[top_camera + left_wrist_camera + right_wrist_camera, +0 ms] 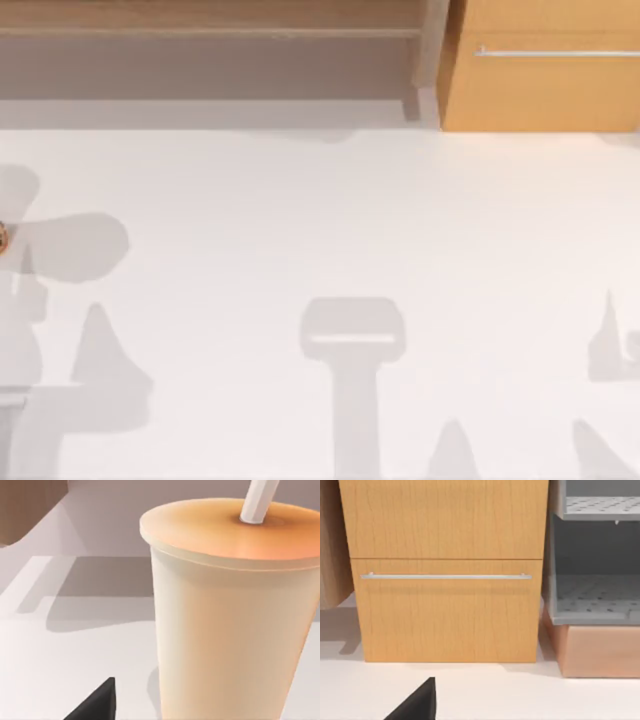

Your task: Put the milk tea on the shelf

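cup (pixel 230 625) stands on table (pixel 330 220), close to left gripper | shelf (pixel 200 30) at back | both jaws: cannot tell

no readable text anywhere tbh; milk tea (pixel 230 615) cup is plain, no label; cabinet (pixel 447 570) front has no markings

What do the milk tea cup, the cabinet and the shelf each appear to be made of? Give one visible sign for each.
Milk tea: probably smooth plastic or coated paper, judging by its plain cream wall, flat lid and white straw.
Cabinet: light orange-tan wood or veneer, with visible grain; its bar handle looks like brushed metal.
Shelf: brown wood-look board, matte, with a pale grey post.
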Robot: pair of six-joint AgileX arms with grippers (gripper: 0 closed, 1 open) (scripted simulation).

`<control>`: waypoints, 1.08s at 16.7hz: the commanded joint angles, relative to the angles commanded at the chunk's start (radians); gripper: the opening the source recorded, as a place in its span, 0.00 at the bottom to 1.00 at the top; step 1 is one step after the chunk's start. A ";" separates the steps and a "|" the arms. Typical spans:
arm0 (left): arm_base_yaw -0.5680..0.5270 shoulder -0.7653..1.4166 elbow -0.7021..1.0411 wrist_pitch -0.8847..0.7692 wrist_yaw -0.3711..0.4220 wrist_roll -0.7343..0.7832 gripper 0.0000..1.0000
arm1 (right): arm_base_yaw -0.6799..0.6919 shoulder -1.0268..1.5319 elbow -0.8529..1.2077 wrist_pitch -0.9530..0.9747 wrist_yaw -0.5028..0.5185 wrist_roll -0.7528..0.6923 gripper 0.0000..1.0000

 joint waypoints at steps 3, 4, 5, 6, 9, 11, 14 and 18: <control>-0.040 0.055 0.084 -0.023 -0.040 -0.006 1.00 | 0.000 0.000 0.000 0.000 0.000 0.000 1.00; -0.058 0.078 0.120 -0.035 -0.057 -0.008 1.00 | 0.000 0.000 0.000 0.000 0.000 0.000 1.00; -0.076 0.102 0.158 -0.047 -0.075 -0.011 1.00 | 0.000 0.000 0.000 0.000 0.000 0.000 1.00; -0.094 0.124 0.194 -0.060 -0.092 -0.013 1.00 | 0.000 0.000 0.000 0.000 0.000 0.000 1.00; -0.134 0.171 0.271 -0.087 -0.131 -0.018 1.00 | 0.000 0.000 0.000 0.000 0.000 0.000 1.00; -0.138 0.176 0.278 -0.090 -0.135 -0.018 1.00 | 0.000 0.000 0.000 0.000 0.000 0.000 1.00; -0.138 0.176 0.278 -0.090 -0.135 -0.018 0.92 | 0.000 0.000 0.000 0.000 0.000 0.000 1.00; -0.138 0.176 0.278 -0.090 -0.135 -0.018 0.62 | 0.000 0.000 0.000 0.000 0.000 0.000 1.00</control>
